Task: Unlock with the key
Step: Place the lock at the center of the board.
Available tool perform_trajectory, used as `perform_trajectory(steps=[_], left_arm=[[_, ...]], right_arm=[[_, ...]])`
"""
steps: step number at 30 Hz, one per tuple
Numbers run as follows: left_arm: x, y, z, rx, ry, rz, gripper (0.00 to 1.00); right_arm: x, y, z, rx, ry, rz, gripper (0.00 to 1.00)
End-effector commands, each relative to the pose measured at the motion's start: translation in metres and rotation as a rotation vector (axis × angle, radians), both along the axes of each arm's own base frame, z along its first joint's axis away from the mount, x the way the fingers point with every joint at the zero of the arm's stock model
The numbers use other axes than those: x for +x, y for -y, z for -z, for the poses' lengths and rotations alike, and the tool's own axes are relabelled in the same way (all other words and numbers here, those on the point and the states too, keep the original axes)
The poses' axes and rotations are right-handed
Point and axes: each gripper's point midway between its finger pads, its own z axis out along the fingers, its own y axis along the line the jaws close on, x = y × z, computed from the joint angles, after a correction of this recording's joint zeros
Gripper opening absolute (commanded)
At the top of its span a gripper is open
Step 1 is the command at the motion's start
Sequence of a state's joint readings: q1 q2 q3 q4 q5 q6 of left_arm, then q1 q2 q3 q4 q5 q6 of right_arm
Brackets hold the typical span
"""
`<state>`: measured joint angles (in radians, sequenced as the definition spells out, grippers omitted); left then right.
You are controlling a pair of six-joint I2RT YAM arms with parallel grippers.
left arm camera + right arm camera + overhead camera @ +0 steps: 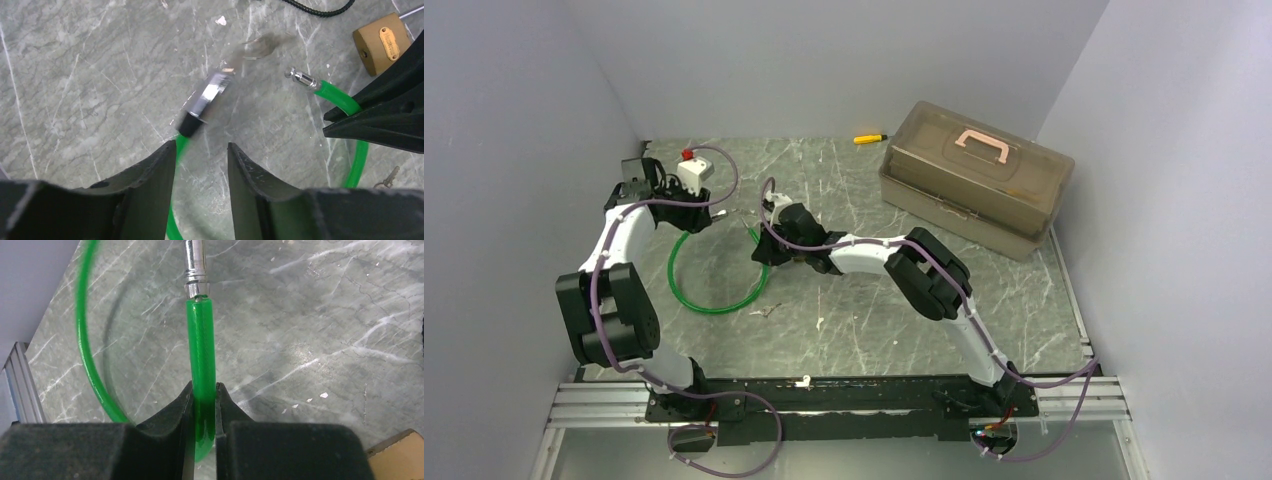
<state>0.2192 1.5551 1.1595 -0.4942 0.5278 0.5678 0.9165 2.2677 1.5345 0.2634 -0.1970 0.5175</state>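
Right gripper (204, 388): pressed onto green cable (202, 350) just behind pin end (195, 267).
Left gripper (202, 147): spread, nothing held, facing blurred lock barrel (205, 97).
Key (388, 177): flat on table (75, 75), just outside cable loop, near right.
Risk: thin key skidded aside if pinched off-centre.

The right claw (203, 415) pinches the green cable (202, 355) below its silver end pin (194, 265).

No legible text anywhere
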Motion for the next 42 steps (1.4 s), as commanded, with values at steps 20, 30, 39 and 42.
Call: perform_trajectory(steps=[20,30,39,42], left_arm=[[-0.146,0.046,-0.148,-0.029,-0.022,0.162,0.99],[-0.210,0.015,-0.155,0.197,0.141,-0.059,0.99],[-0.258,0.040,-0.150,0.123,0.100,-0.016,0.99],[-0.262,0.038,-0.140,0.109,0.057,-0.057,0.99]], right_arm=[[0.012,0.037,-0.078,-0.106,0.121,-0.003,0.83],[-0.029,0.129,-0.153,-0.092,0.094,0.155,1.00],[-0.125,0.136,-0.073,-0.367,0.140,0.067,0.92],[-0.143,0.123,-0.054,-0.400,0.179,0.007,0.84]])
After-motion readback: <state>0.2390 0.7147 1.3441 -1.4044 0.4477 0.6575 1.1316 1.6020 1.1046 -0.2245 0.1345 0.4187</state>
